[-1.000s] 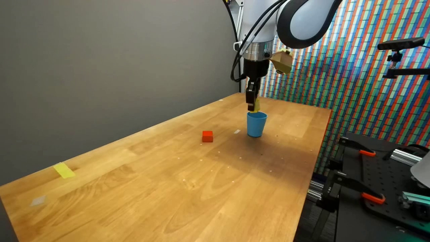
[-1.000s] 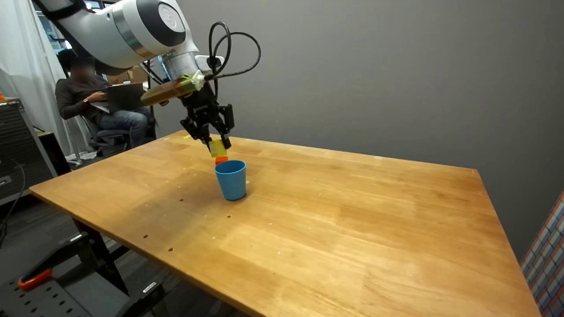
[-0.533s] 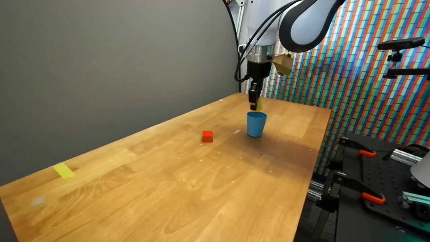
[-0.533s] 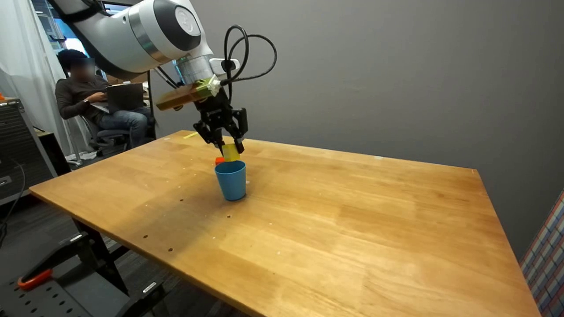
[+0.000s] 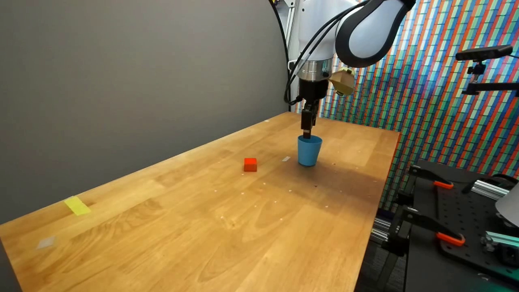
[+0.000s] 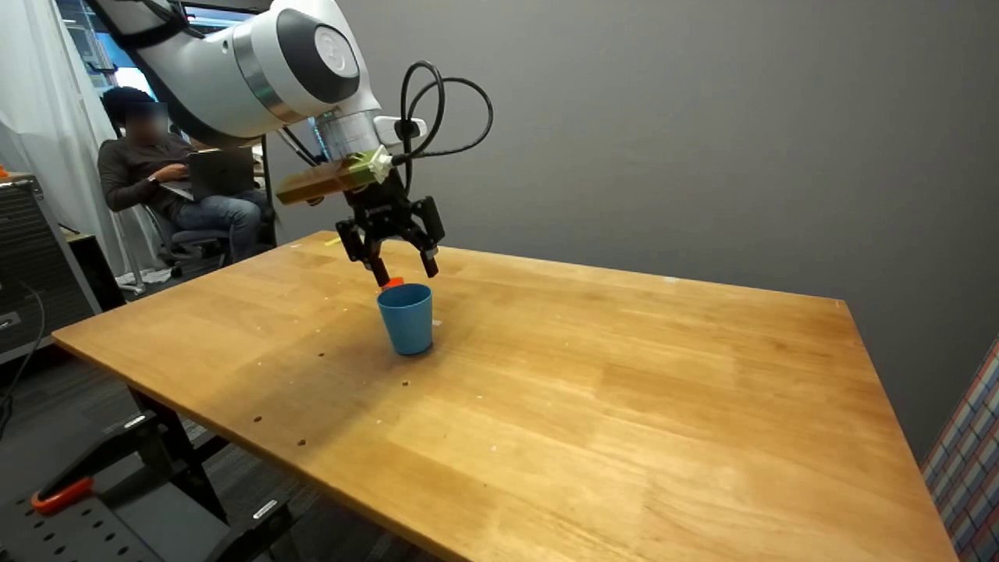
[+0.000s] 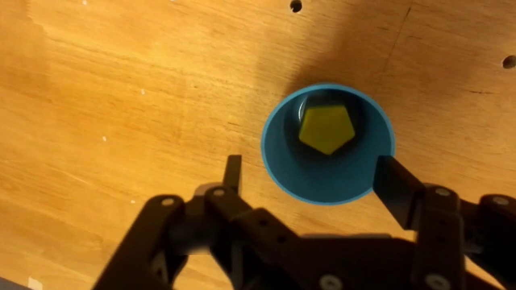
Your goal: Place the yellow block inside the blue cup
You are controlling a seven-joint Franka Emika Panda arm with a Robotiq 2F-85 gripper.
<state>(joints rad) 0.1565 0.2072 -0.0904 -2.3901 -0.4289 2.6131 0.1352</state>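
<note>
Cup, blue: upright on bench. Yellow block: inside cup, hidden from me in both exterior views. Pincer: spread wide at cup's rim; whether touching, I cannot tell. Red block: apart from cup, partly covered in an exterior view.

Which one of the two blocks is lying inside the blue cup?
The yellow pentagonal block, as the wrist view shows. Unlike it, the red block sits outside the blue cup, directly on the wooden table.

Block inside cup, cup on table, hand above
</note>
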